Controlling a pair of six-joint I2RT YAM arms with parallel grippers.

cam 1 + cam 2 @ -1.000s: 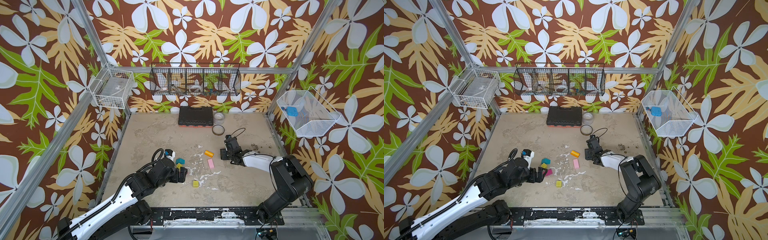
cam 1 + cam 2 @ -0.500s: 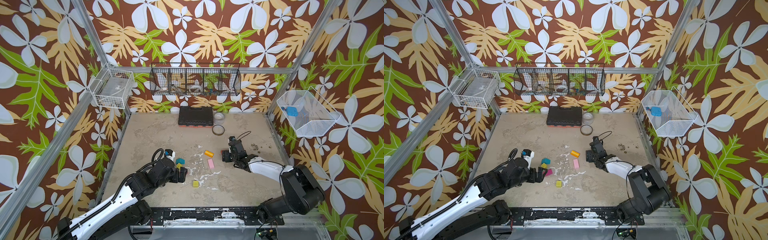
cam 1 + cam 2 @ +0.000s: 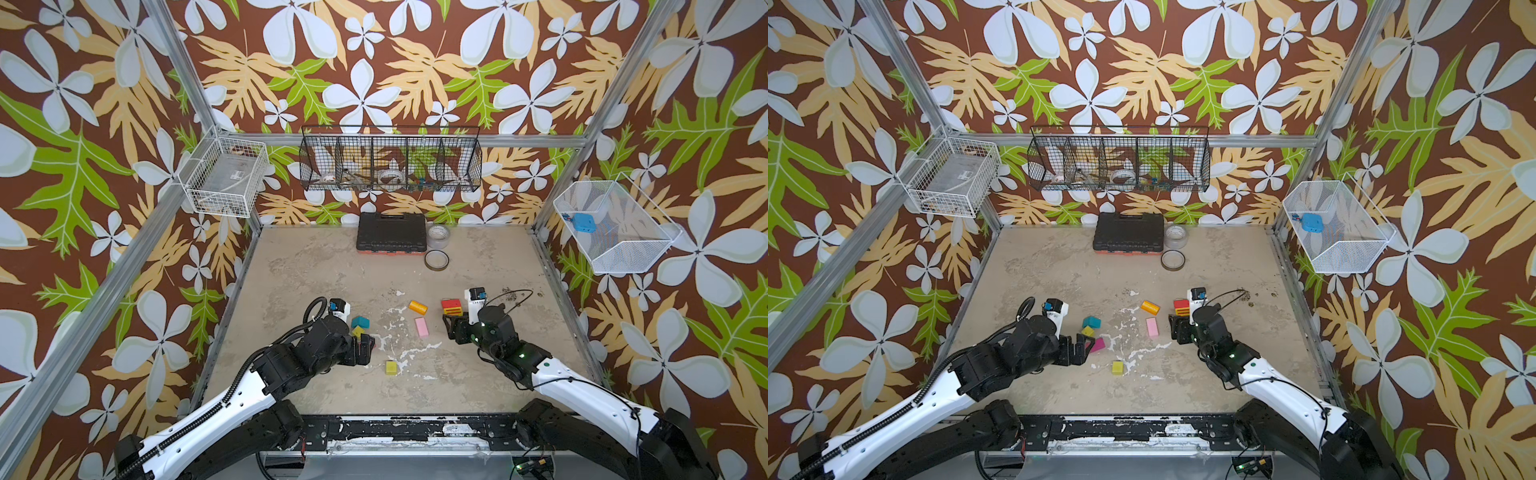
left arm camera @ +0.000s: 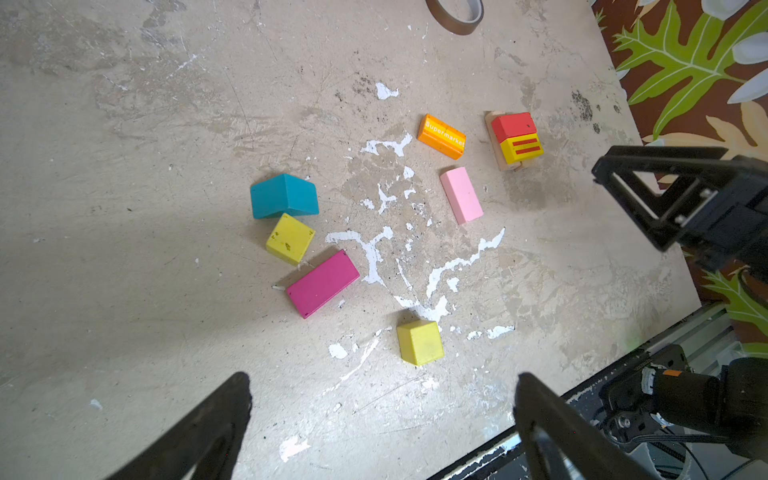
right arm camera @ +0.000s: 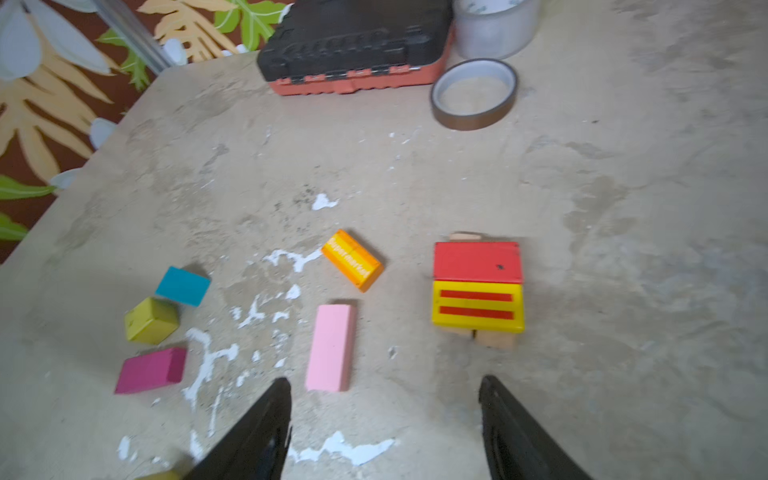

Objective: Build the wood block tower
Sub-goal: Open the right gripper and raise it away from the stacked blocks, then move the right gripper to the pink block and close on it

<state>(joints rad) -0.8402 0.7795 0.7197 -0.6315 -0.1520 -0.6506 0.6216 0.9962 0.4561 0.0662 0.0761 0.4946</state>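
Change: right gripper (image 5: 383, 380) pulled back from the stack (image 3: 451, 306); a second earlier sat right over it and hid it.
Right gripper: jaws apart, nothing held; still moving near the stack on the robot's side of it, not touching.
Stack: uncovered now in both top views; red block (image 5: 478, 262) and yellow block (image 5: 478, 307) side by side, touching, laid flat across tan planks (image 5: 494, 338); plank ends poking out beneath.
Left gripper (image 4: 383, 376): jaws wide apart, empty; hung well left of the stack, unmoved over the last second.
Near blocks: orange block (image 5: 352, 259) and pink block (image 5: 330, 347) just left of the stack, apart from each other.
Far blocks: teal block (image 4: 284, 195), cube (image 4: 290, 238) and magenta block (image 4: 323, 283) clustered well left of the stack; lone cube (image 4: 419, 341) left of it too, nearer the robot.
Table (image 3: 332, 266): all six loose blocks lying flat on it, none shifted.
Meaning: looked like a placement just finished and let go; the bottom layers standing on their own.
Progress: judged early; six blocks not yet on the stack.
Next: probably pink or orange, closest to the stack and to the right gripper.
Risk: narrow planks underneath, so a hard set-down could slide or tip the pair.
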